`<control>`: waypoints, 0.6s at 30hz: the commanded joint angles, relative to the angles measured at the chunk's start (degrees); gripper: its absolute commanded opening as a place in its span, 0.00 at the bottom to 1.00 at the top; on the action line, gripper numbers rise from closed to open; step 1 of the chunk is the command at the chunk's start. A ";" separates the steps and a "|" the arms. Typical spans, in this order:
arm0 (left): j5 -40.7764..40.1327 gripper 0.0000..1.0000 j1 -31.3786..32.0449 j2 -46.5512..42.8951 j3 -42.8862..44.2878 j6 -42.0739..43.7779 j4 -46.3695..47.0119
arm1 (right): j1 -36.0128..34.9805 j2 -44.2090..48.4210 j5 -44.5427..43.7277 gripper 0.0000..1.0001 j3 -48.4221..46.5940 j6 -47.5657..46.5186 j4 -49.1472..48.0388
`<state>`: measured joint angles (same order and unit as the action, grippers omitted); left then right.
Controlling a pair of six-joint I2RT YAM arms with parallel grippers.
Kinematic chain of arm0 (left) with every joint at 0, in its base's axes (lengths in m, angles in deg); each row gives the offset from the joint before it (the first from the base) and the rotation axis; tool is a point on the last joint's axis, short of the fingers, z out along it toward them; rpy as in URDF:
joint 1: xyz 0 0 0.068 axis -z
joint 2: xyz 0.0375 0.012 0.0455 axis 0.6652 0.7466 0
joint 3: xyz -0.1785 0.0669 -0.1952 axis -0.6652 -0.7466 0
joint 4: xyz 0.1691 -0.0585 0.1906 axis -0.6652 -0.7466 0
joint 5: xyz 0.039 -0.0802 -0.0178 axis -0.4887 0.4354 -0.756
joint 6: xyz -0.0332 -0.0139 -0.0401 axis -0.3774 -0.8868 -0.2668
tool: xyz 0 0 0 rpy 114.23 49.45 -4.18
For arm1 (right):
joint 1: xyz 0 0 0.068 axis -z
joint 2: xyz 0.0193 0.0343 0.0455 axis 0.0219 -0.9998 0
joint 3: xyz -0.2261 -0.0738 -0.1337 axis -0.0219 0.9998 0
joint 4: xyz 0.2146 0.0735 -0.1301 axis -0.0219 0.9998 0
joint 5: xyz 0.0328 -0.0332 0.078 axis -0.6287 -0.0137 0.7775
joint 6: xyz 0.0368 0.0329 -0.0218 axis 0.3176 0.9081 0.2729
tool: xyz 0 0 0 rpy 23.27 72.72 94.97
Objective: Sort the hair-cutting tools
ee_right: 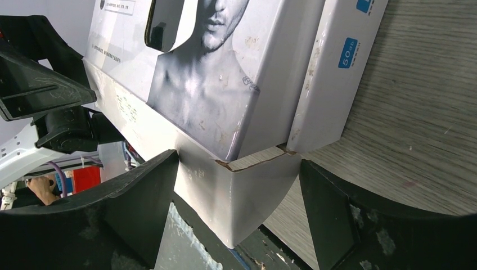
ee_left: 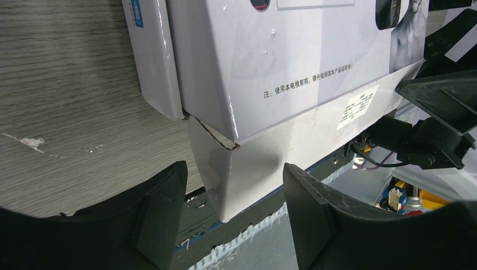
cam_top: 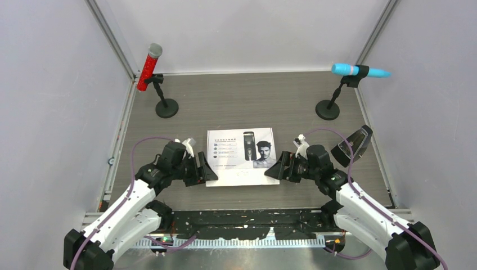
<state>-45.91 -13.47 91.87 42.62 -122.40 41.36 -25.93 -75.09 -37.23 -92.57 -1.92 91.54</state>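
- The desk [cam_top: 242,101] has nothing laid out in groups on it, so as far as can be seen no sorting has been done.
- The white box [cam_top: 241,154] lies flat in the middle of the desk, printed lid upward and its front flap not tucked in. The cardboard is torn at both near corners.
- The left arm [cam_top: 132,197] reaches to the box's near left corner. The left jaws are spread, one on each side of that corner, and they pinch nothing. Whether a pad touches the cardboard I cannot tell.
- The right arm [cam_top: 354,197] mirrors it at the near right corner. The right jaws are spread wider, with the torn corner between them, and nothing is gripped.
- A red microphone [cam_top: 149,67] and a blue microphone [cam_top: 360,70] stand on stands at the far corners, well apart from the box. They are no part of the job.
- A dark wedge-shaped piece [cam_top: 352,145] sits near the right edge, beside the right arm. What it is I cannot tell.
- The hair-cutting tools are not in view. The only clipper to be seen is the one printed on the lid, so the real ones are probably inside the box.
- My judgement is that the task is at its very start. The box has to be opened, then the clipper and combs taken out and sorted.
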 commanded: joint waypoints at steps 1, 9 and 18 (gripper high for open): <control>-0.91 0.66 0.60 -0.42 1.35 0.45 -0.89 | -0.58 0.07 -0.41 0.88 -0.93 1.17 -1.76; -1.66 0.66 1.10 -0.27 1.75 0.67 -1.44 | -0.77 -0.76 0.39 0.88 -1.17 2.11 -2.16; -2.28 0.67 1.91 -0.52 1.90 0.16 -1.12 | -1.10 0.26 1.48 0.88 -1.80 2.96 -1.58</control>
<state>-47.55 -12.01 91.87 42.64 -122.38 40.10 -26.47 -75.79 -37.10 -92.57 0.22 91.46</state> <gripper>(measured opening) 0.665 0.880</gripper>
